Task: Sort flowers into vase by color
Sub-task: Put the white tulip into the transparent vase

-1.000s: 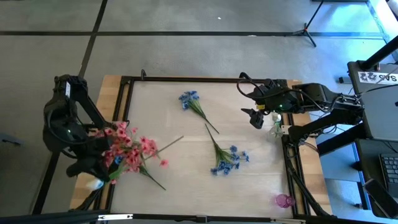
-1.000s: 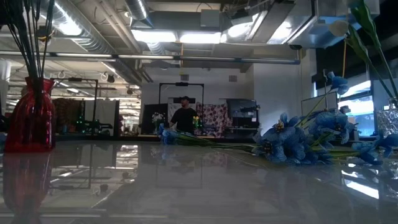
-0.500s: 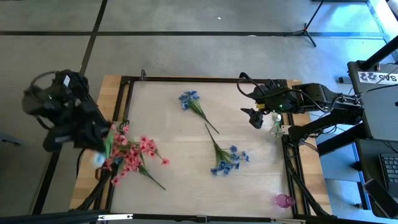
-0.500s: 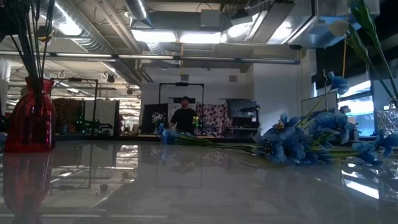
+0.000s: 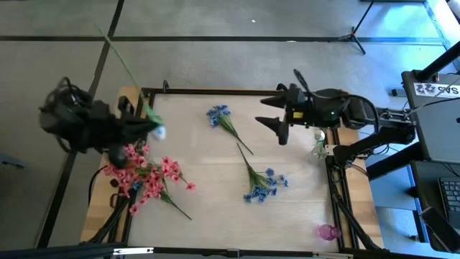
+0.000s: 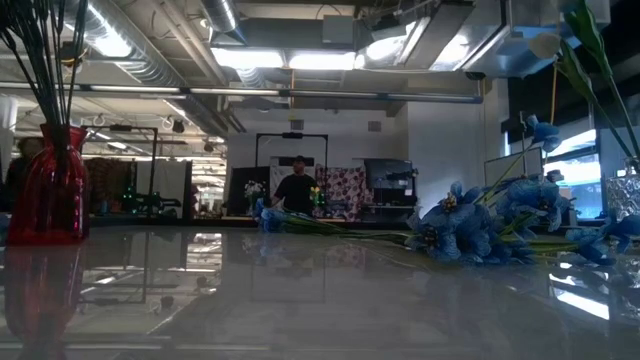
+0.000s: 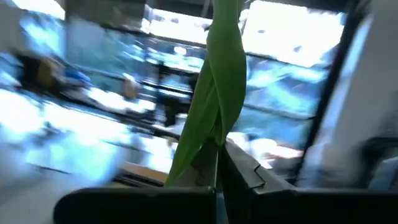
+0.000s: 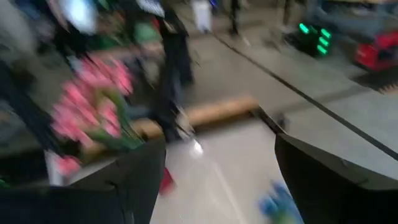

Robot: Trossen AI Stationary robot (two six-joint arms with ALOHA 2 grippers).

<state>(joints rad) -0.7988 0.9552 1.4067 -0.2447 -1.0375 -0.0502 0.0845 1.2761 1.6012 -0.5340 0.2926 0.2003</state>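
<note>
Item 1: left gripper [image 5: 144, 124], over the table's left rim, near the far corner. I read its fingers as clenched on a white-budded flower [image 5: 159, 132]. The left wrist view shows the stem and folded leaf [image 7: 211, 93] pinched at the fingers and rising away from them. Seen from above, the long axis runs diagonally: white bud just past the gripper toward the table's middle, thin green stem [image 5: 122, 57] trailing out beyond the far-left corner over the floor. I judge it is held near the bud end so the stem swings free for lowering into a vase.

Item 2: right gripper [image 5: 277, 122], fingers spread wide and holding nothing, above the table's far right part, facing inward toward the blue sprigs.

Item 3: pink flowers [image 5: 147, 176], a heap at the left edge, just beside the left gripper, stems splayed toward the near side.

Item 4: blue sprig [image 5: 219, 115], far centre; blue cluster [image 5: 264, 183], right of centre. Both lie flat.

Item 5: red vase [image 6: 50, 185], low view, already holding dark stems.
</note>
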